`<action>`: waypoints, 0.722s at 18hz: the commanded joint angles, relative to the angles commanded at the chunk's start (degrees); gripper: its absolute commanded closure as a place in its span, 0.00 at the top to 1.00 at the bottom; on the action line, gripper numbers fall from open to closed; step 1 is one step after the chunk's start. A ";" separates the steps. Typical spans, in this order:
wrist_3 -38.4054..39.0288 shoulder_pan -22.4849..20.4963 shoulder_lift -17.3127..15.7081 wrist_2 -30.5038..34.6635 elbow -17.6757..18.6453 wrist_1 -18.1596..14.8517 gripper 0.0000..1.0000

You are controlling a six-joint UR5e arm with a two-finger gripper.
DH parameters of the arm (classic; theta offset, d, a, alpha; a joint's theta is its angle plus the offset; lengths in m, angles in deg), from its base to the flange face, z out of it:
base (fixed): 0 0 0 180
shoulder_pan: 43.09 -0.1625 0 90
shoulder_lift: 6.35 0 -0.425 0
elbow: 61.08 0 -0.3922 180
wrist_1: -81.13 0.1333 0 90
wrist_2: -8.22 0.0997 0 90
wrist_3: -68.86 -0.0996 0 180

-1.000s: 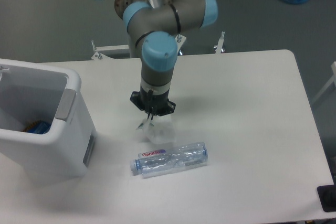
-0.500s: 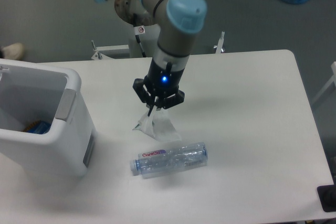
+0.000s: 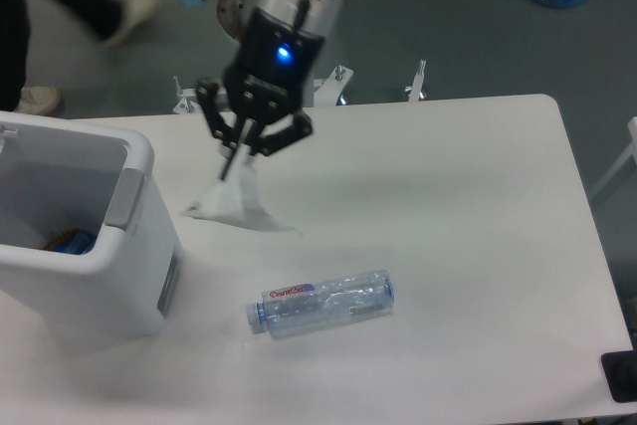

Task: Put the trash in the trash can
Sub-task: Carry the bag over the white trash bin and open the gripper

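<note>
White crumpled trash [image 3: 237,201] now hangs from the tool [image 3: 239,158], whose fingers are clenched on its top, clear of the bench [image 3: 478,226] and partway toward the trash can [image 3: 90,246] at nine o'clock. A second ago the wad already hung a little above the bench, with the tool closed on it; half a second ago it was already well up. Since then the arm has swung up and toward ten o'clock, carrying the wad with it. I judge the pickup done and the carry under way, with the drop into the can still to come. The bottle has not moved and lies near six o'clock, awaiting its turn.
</note>
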 joint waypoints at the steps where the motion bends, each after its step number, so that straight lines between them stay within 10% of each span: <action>1: 0.61 1.76 -0.44 0.61 0.18 0.17 0.01; 5: 1.15 7.83 -0.36 0.97 0.09 2.19 0.40; 7: 1.41 9.77 -0.36 0.97 0.09 3.25 0.91; 13: 0.88 10.39 -0.01 1.06 0.79 7.72 1.00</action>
